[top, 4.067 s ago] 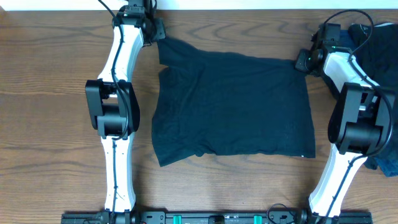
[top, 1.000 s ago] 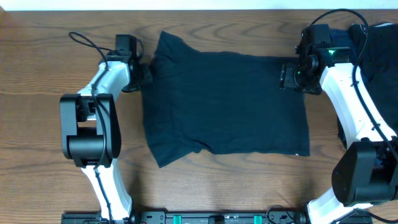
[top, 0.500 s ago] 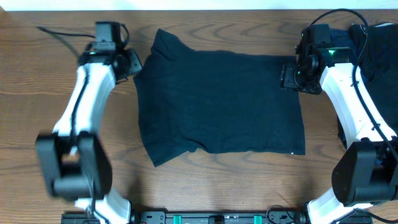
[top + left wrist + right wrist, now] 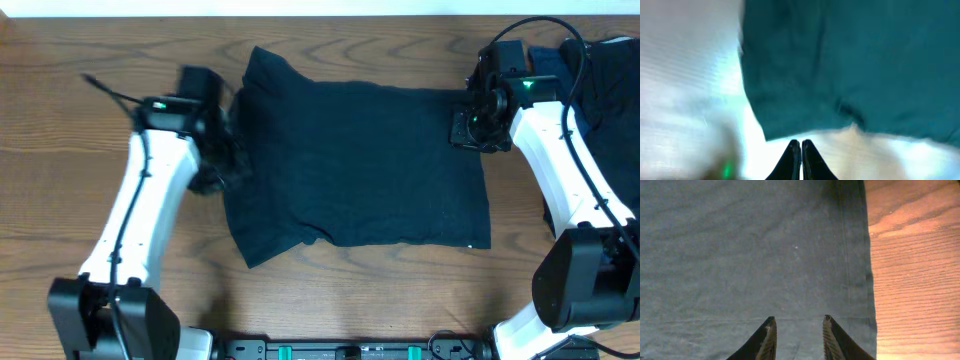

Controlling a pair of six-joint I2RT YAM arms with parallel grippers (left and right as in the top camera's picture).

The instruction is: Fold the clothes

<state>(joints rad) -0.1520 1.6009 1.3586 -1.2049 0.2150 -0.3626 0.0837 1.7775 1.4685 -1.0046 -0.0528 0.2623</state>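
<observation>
We see a soft, matte, dark navy T-shirt (image 4: pixel 360 165) spread flat in the middle of the grained wooden table (image 4: pixel 60 200), lightly wrinkled and roughly rectangular. Its long axis runs side to side, sleeves leftward, stitched hem rightward. Our left gripper (image 4: pixel 801 150) is pinched closed on nothing; our right gripper (image 4: pixel 797 335) stands narrowly parted over the hem.

Overhead looks straight down; both wrist cameras face down, close — all share the T-shirt (image 4: pixel 360 160).
</observation>
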